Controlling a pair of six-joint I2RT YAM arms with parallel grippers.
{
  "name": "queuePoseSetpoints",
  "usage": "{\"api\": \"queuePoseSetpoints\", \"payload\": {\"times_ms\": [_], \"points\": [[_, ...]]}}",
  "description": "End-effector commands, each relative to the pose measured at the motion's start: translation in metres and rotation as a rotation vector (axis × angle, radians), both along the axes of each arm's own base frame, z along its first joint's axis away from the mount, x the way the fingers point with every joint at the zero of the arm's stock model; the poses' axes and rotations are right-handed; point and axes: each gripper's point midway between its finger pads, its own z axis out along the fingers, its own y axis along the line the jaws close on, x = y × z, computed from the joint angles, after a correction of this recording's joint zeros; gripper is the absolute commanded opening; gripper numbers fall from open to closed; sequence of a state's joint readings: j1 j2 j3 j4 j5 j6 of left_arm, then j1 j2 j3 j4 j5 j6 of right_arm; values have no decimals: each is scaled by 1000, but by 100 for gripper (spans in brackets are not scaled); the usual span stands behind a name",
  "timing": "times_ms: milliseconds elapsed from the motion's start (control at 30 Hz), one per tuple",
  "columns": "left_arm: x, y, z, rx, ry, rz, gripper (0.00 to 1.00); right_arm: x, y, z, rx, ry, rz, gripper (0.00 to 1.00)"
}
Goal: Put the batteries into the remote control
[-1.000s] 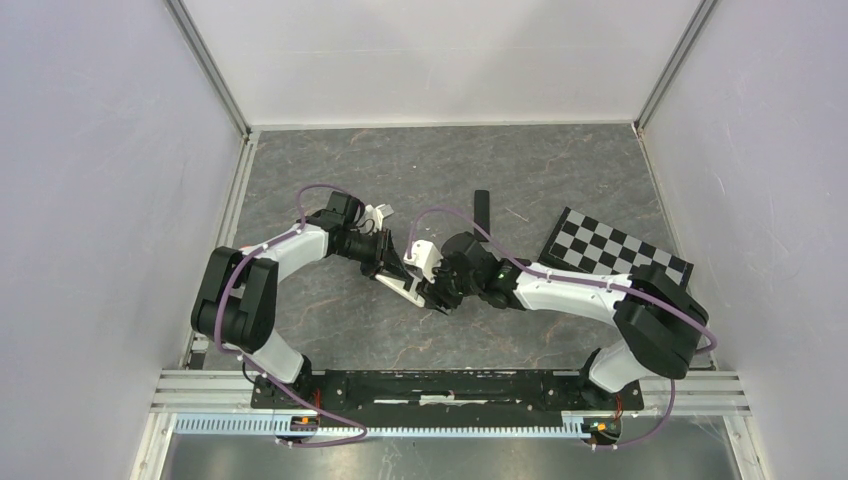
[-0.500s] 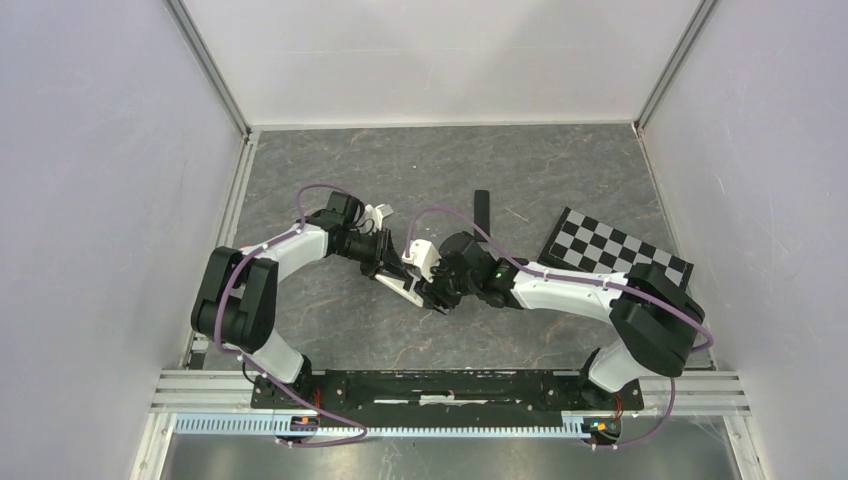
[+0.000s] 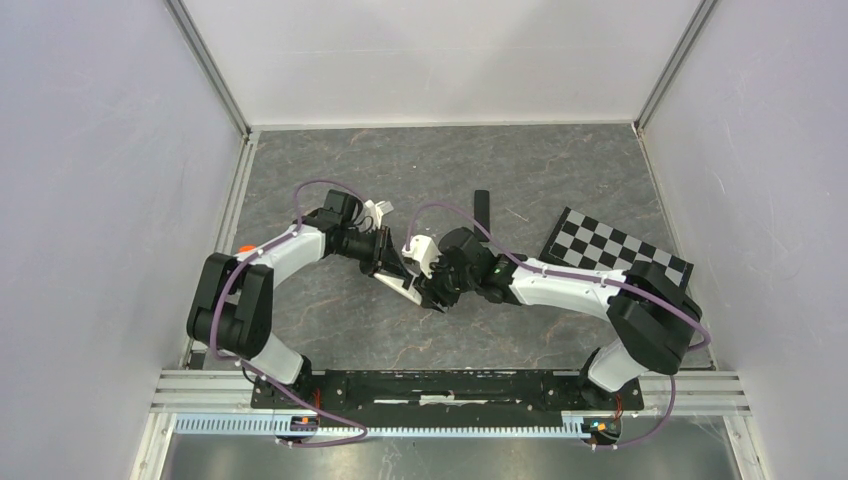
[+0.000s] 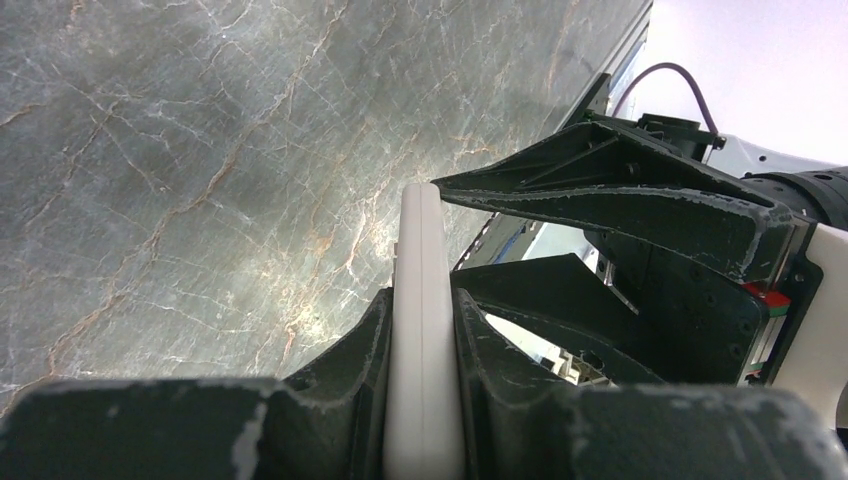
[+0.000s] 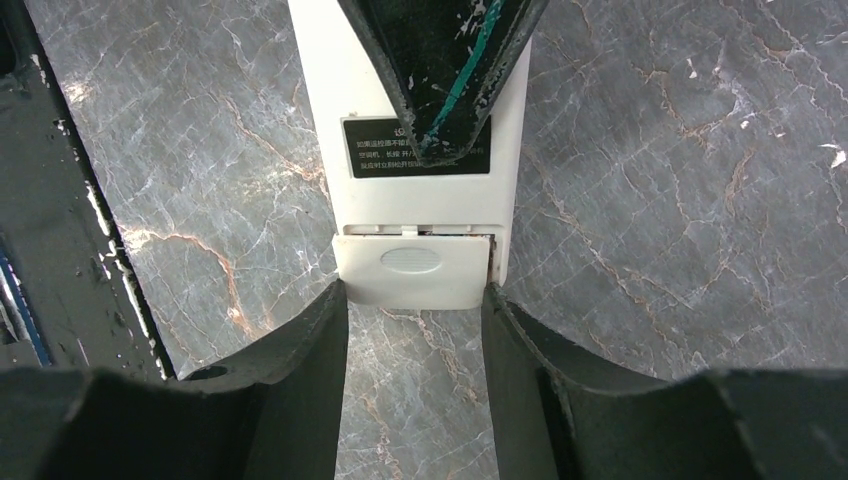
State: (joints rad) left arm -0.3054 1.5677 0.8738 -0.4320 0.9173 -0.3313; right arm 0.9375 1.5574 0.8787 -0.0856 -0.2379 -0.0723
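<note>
Left end effector point(image 4: 420, 300) is clamped on the broad front and back faces of the white remote control point(image 4: 420, 250), which the left wrist view shows edge-on between the two fingers. The right end effector point(image 5: 415, 300) faces it from the opposite side, its fingers pressed against both sides of the battery cover point(image 5: 413, 268) at the remote's end; that cover sits slightly out from the body, with a thin dark gap along its seam. Only the right wrist view shows this, along with the black printed label point(image 5: 370, 160) half hidden under a left finger point(image 5: 440, 70). From overhead the two end effectors meet near the middle of the grey marbled surface point(image 3: 500, 160), well apart from the white walls on three sides, with bare room toward the far edge and to the left. A checkerboard panel point(image 3: 615, 252) lies to the right beside the right arm, and a slim black bar point(image 3: 482, 210) lies just beyond the meeting point. The remote is held clear of the surface.
</note>
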Motion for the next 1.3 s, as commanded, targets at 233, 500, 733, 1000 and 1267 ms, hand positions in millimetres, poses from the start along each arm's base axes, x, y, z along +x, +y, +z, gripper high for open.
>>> {"api": "queuePoseSetpoints", "payload": {"times_ms": [233, 500, 733, 1000, 1267], "points": [[-22, -12, 31, -132, -17, -98, 2, 21, 8, 9, 14, -38, -48, 46], [-24, -11, 25, -113, -4, -106, 2, 19, 7, 3, -14, -16, -32, 46], [-24, -13, 27, -120, -1, -112, 2, 21, 12, 4, -1, -9, -39, 47], [-29, -12, 16, -93, 33, -115, 2, 23, 11, -8, -12, 2, -67, 49], [-19, 0, -21, 85, 41, -43, 2, 23, 9, -16, 0, 7, -97, 53]]}}
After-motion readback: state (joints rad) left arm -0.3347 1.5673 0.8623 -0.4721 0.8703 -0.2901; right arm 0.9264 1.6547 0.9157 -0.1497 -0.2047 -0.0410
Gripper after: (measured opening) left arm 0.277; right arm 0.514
